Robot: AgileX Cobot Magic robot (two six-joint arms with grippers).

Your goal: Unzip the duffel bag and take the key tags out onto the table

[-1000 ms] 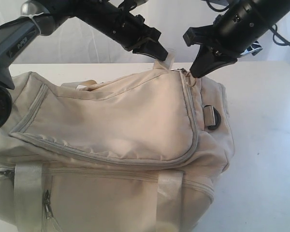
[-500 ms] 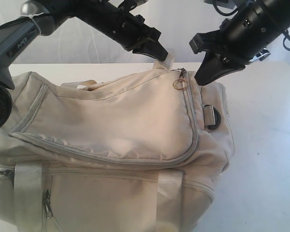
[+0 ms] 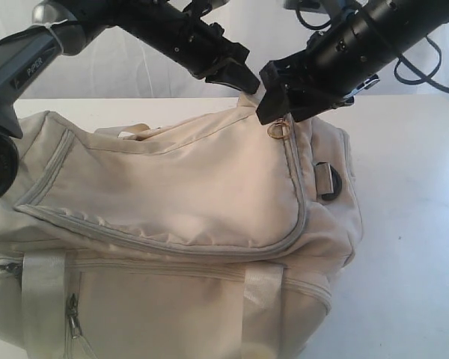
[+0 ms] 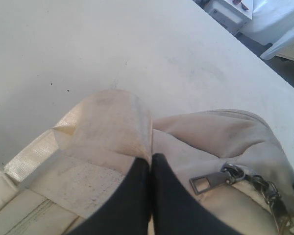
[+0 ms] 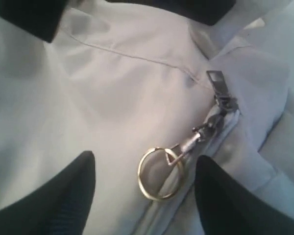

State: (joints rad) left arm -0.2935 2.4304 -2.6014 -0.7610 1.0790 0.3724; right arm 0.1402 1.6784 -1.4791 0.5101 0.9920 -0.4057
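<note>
The cream duffel bag lies on the white table with its grey zipper shut. My left gripper is shut on a pale webbing tab at the bag's far end, and its fingers press together. My right gripper hangs open just over the zipper's gold ring pull. In the right wrist view the ring pull lies on the fabric between the two fingertips of the right gripper, untouched. A grey zipper slider lies beside the tab. The key tags are hidden.
A black D-ring sits on the bag's right end. Webbing straps and a side pocket zipper run down the near side. Bare tabletop stretches beyond the bag, with white furniture past its edge.
My right gripper was shut beside the zipper end. It has moved left and opened over the ring pull. The left gripper has kept its hold on the tab.
</note>
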